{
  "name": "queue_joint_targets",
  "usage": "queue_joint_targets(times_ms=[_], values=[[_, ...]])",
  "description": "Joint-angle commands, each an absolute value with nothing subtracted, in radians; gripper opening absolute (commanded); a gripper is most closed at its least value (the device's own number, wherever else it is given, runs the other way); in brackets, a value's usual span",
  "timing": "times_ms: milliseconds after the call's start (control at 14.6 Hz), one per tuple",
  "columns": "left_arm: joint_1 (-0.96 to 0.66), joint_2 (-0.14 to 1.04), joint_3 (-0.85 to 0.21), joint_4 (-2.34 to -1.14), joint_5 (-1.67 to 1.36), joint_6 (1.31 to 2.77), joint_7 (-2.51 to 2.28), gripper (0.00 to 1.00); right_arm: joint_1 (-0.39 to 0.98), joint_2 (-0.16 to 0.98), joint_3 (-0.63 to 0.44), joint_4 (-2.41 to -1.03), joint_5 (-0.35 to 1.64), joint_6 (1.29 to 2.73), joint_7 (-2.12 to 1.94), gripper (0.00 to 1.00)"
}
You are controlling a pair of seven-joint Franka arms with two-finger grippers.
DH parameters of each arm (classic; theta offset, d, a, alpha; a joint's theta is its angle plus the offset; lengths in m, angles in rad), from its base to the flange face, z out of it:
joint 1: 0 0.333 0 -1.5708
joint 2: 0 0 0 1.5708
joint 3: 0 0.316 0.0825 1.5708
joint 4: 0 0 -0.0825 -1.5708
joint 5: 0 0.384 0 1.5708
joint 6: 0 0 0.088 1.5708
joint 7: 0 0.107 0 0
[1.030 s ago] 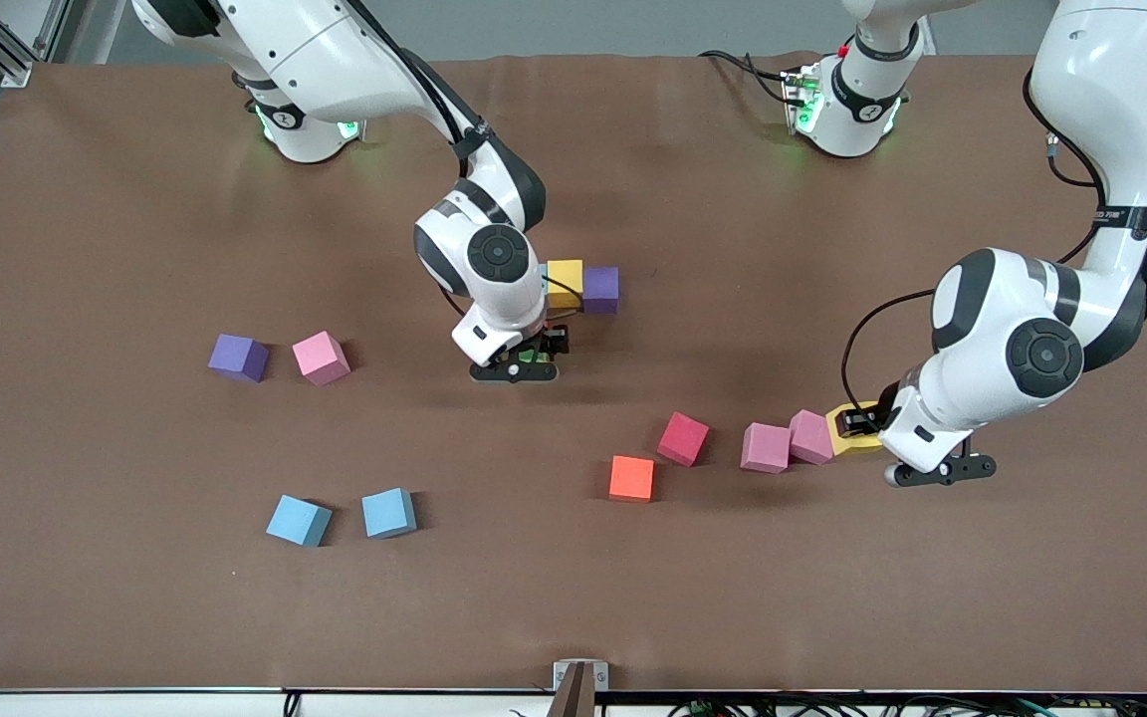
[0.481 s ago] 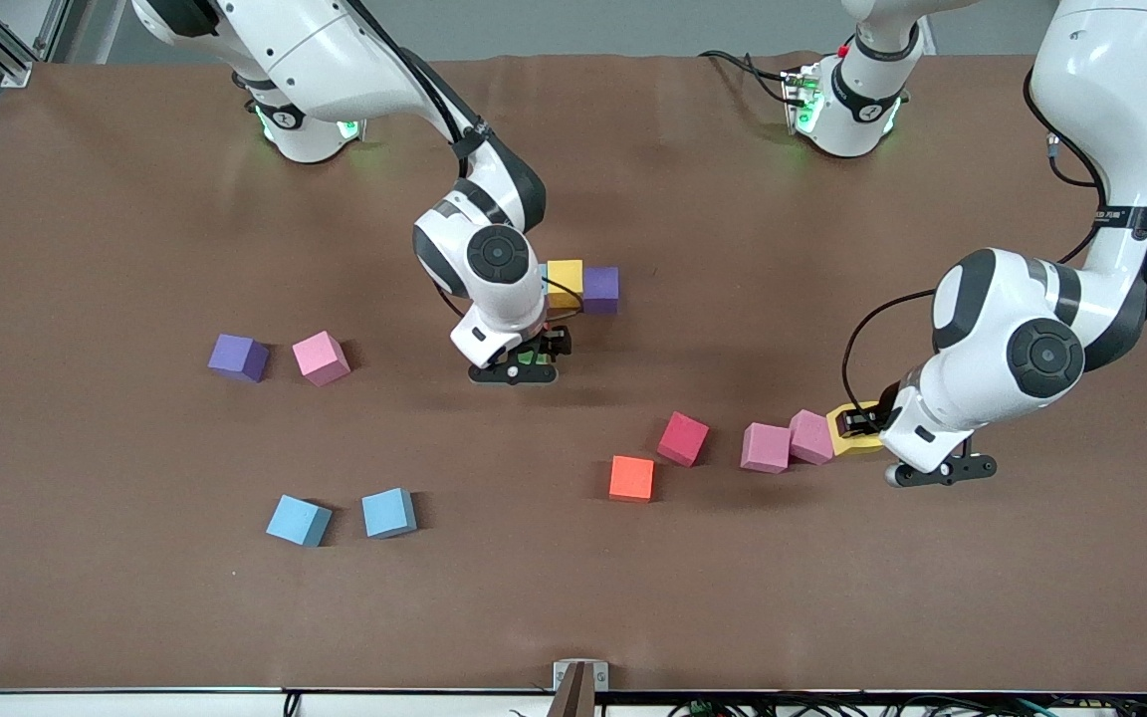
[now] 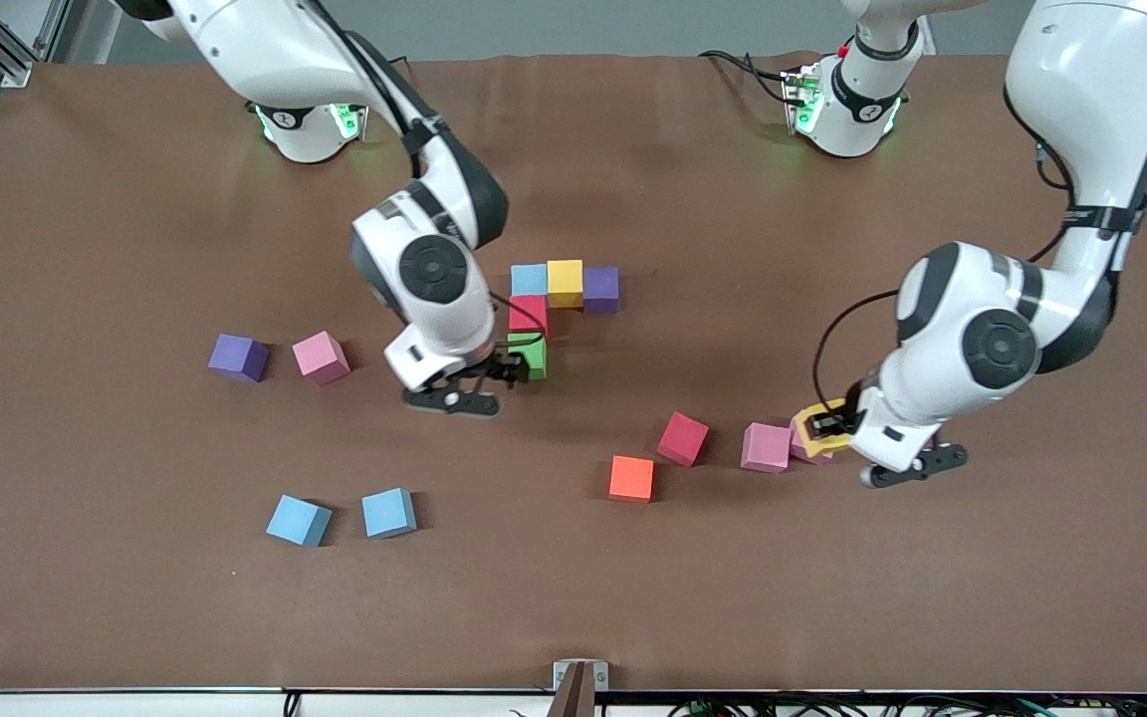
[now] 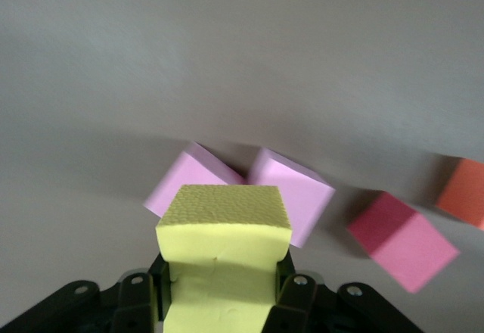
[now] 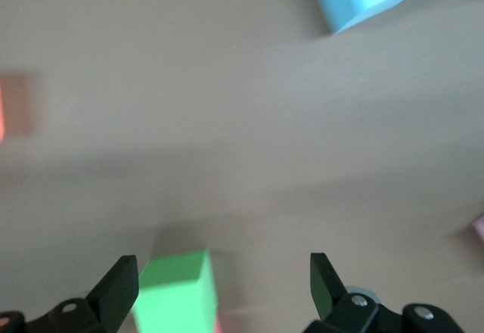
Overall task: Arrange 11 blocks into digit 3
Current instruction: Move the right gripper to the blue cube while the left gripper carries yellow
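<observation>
The right tool (image 3: pixel 482 383) has drawn back from the green block (image 3: pixel 532 356), jaws wide and empty; that cube now extends the digit 3's (image 3: pixel 556 302) column. The left tool (image 3: pixel 829 426) has lifted, clamped on a yellow block (image 3: pixel 816 422), above the two pink blocks (image 3: pixel 766 447) on the desk (image 3: pixel 115 597); eight loose cubes remain.

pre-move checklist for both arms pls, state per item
1. Left gripper shut on the yellow foam cube, over the two pink foam cubes: ok.
2. Yellow cube seated squarely between the fingers: ok.
3. Right gripper open and holding nothing: ok.
4. Green foam cube set down touching the red foam cube in the started figure: ok.
5. Top bar of light blue, yellow and purple cubes in one touching row: ok.
6. Right gripper lifted off the green cube: ok.
</observation>
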State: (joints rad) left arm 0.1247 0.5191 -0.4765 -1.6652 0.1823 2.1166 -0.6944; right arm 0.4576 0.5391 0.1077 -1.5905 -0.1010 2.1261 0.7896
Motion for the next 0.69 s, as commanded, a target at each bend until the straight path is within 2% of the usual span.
queue_joint_targets(times_ms=[0, 206, 412, 618], values=[[0.034, 0.563, -0.465, -1.608, 0.213, 2.095, -0.855, 0.39, 0.344, 0.523, 0.124, -1.608, -0.123, 2.128, 0.785, 1.00], [-0.061, 0.635, -0.459, -1.510, 0.230, 2.094, -1.078, 0.39, 0.258, 0.528, 0.124, -1.606, -0.150, 2.126, 0.785, 1.00], [-0.135, 0.637, -0.459, -1.509, 0.227, 2.095, -1.285, 0.40, 0.180, 0.534, 0.126, -1.602, -0.144, 2.128, 0.830, 1.00], [-0.156, 0.624, -0.466, -1.509, 0.219, 2.095, -1.502, 0.40, 0.170, 0.580, 0.126, -1.563, -0.150, 2.129, 1.036, 1.00]])
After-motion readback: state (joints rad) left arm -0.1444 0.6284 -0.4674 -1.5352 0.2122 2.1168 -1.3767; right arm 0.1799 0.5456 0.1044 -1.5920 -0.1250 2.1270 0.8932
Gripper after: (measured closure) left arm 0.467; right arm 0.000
